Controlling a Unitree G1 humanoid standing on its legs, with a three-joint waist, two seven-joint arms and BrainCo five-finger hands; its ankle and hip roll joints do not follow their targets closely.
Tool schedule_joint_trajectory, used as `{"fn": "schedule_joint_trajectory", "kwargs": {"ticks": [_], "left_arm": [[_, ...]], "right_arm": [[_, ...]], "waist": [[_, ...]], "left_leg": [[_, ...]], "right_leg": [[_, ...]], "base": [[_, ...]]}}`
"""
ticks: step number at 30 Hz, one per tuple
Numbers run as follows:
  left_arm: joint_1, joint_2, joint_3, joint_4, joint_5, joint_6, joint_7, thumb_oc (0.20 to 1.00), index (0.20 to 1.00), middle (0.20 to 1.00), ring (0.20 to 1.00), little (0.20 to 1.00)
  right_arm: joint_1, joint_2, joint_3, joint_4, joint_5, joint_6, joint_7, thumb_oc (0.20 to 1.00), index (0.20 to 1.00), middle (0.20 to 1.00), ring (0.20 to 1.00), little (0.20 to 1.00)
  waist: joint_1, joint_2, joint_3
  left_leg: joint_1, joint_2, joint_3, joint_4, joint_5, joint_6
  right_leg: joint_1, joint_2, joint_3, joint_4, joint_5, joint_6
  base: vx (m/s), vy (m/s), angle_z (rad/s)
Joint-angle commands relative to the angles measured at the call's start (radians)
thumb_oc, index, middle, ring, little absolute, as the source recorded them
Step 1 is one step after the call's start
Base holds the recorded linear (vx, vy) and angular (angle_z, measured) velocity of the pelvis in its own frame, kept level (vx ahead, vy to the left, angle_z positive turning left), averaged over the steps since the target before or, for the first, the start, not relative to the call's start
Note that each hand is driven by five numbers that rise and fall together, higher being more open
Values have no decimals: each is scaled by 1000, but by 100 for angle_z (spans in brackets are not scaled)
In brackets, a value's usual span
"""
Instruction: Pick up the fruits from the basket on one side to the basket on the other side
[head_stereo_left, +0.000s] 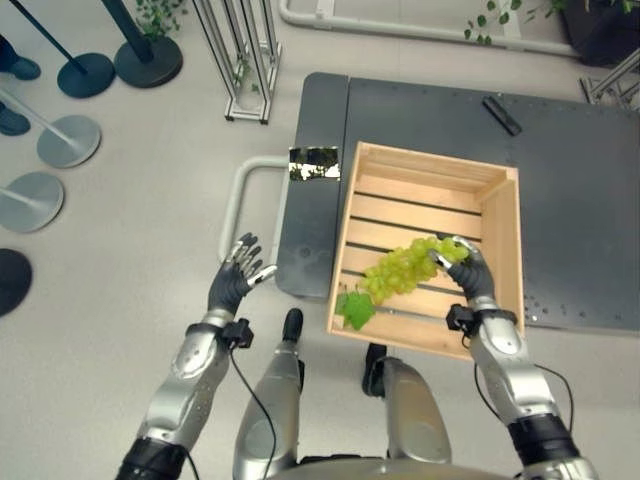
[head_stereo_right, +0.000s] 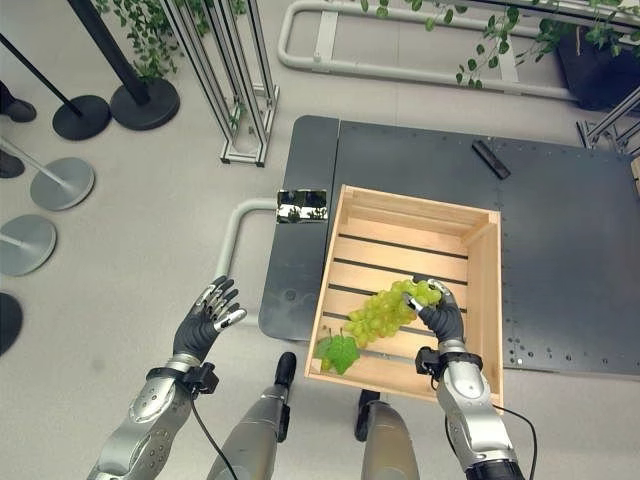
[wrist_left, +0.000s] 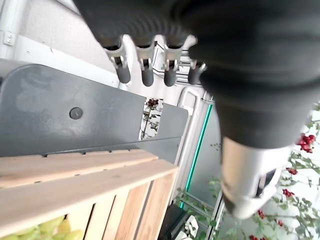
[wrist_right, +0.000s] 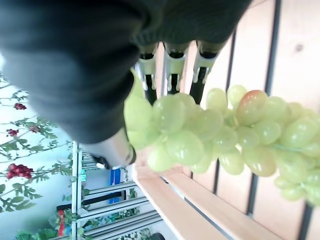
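From the left eye view, the right robot hand clasps a green grape bunch inside the wooden crate on the dark surface, the left robot hand spread open over the floor, while the right wrist view shows fingers curled round grapes.

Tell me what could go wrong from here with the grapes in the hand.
The right hand grips only one end of the grapes, and the rest hangs above the crate floor. On lifting, the long bunch may swing, tear at the stem or shed grapes. The hanging end with its leaf could also catch on the crate wall. The left hand hangs open over the floor, too far away to support the bunch.
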Motion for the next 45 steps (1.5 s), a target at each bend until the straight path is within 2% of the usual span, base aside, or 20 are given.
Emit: {"fn": "schedule_joint_trajectory", "kwargs": {"ticks": [1,12,21,27,28,29,30,33,34,38,39,43,45], "left_arm": [[21,-22,30,-31,49,-25,-26,1000,1000,1000,1000,1000],[1,-30,-2,14,106,-6,-55,1000,1000,1000,1000,1000],[-80,5,-45,-16,176,-1,-76,1000,1000,1000,1000,1000],[-113,-5,-60,-4,167,-2,-66,1000,1000,1000,1000,1000],[-104,-11,-53,-6,166,-1,-62,1000,1000,1000,1000,1000],[-104,-11,-53,-7,166,-1,-62,1000,1000,1000,1000,1000],[-75,-23,-36,-9,156,-3,-52,1000,1000,1000,1000,1000],[-31,-42,-15,-15,131,-7,-38,1000,1000,1000,1000,1000],[-14,-47,-6,-19,121,-5,-35,1000,1000,1000,1000,1000],[39,-62,8,-53,85,-7,-44,1000,1000,1000,1000,1000],[39,-62,8,-53,84,-7,-44,1000,1000,1000,1000,1000],[92,-62,6,-99,50,-4,-53,1000,1000,1000,1000,1000],[102,-64,6,-105,41,0,-56,1000,1000,1000,1000,1000]], "right_arm": [[-32,-36,-60,-94,37,-60,15,200,200,200,200,200],[-75,-42,-89,-163,95,-59,51,200,200,200,200,200],[-151,-105,-24,-167,136,-19,118,200,200,200,200,200],[-178,-128,8,-141,127,9,139,200,200,200,200,200],[-171,-131,5,-136,110,11,136,457,457,457,457,457],[-171,-131,5,-136,110,11,136,915,915,915,915,915],[-141,-127,-14,-116,81,16,123,1000,1000,1000,1000,1000],[-88,-113,-44,-47,0,27,92,1000,1000,1000,1000,1000],[-76,-128,-51,-24,-98,34,78,1000,1000,1000,1000,1000],[-58,-128,-46,129,-210,57,38,1000,1000,1000,1000,1000],[-58,-128,-45,129,-210,57,38,1000,1000,1000,1000,1000],[-108,-120,17,355,-304,91,-6,1000,1000,1000,1000,1000],[-136,-106,34,430,-294,89,-17,1000,1000,1000,1000,1000]], "waist": [[-22,17,-121],[-34,12,-232],[-33,-1,-303],[-35,-10,-347],[-34,-11,-354],[-34,-11,-354],[-31,-14,-366],[-26,-18,-377],[-23,-19,-382],[-15,-20,-383],[-15,-20,-384],[7,-21,-365],[12,-21,-354]], "left_leg": [[9,-24,46,-48,-60,37],[64,-16,55,-81,-83,43],[104,-7,57,-108,-93,40],[126,1,60,-119,-98,37],[130,3,60,-122,-99,36],[130,3,60,-122,-99,36],[135,5,58,-127,-100,36],[138,7,56,-134,-100,35],[138,6,53,-136,-100,35],[132,6,47,-140,-95,33],[131,6,47,-140,-95,33],[108,2,36,-137,-86,34],[101,1,34,-134,-84,33]], "right_leg": [[17,-32,16,-69,20,38],[46,-40,7,-75,11,60],[81,-38,-8,-93,3,70],[114,-33,-18,-121,6,68],[122,-32,-21,-128,6,67],[122,-32,-21,-129,6,67],[132,-31,-25,-137,7,67],[143,-30,-33,-152,8,65],[147,-30,-36,-157,9,65],[147,-29,-45,-170,13,62],[147,-29,-46,-170,13,62],[128,-31,-54,-163,19,58],[123,-31,-56,-160,19,57]], "base": [[55,25,-1],[62,2,-1],[46,-16,-1],[39,-21,-1],[29,-18,-5],[48,-21,-7],[42,-23,-6],[26,-18,0],[16,-18,6],[-6,-7,10],[-37,1,8],[-46,2,5],[-41,1,3]]}}
